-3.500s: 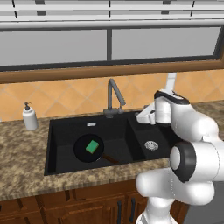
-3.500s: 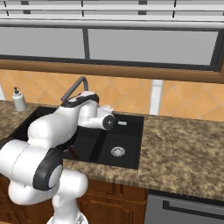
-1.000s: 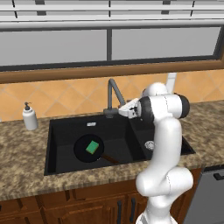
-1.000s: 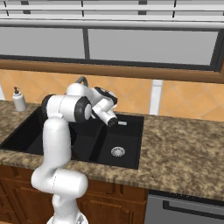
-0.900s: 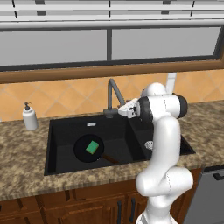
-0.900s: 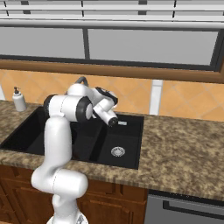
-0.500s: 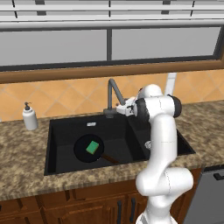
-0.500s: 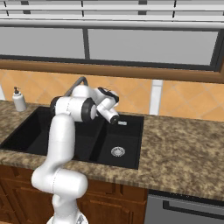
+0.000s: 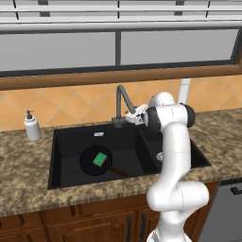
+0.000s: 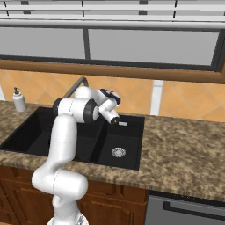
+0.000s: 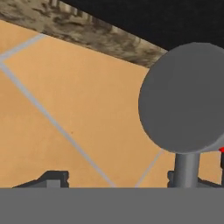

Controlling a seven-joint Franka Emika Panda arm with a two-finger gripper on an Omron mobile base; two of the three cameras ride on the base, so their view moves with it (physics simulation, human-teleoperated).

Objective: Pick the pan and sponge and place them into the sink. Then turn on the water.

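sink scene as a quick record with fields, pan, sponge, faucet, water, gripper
pan: in the large basin of the sink
sponge: lying on the pan
faucet: behind the basins
water: no stream visible
gripper: at the faucet base, close to the faucet in the hand view; open or shut unclear
soap bottle: on the counter left of the sink

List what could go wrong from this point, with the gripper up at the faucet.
1. The gripper sits tight against the tall dark grey gooseneck faucet; it could glance off the round grey faucet handle at the right of the hand view and leave the water off.
2. Water may splash, since the square green sponge rests on the matte black frying pan in the black double-basin sink.
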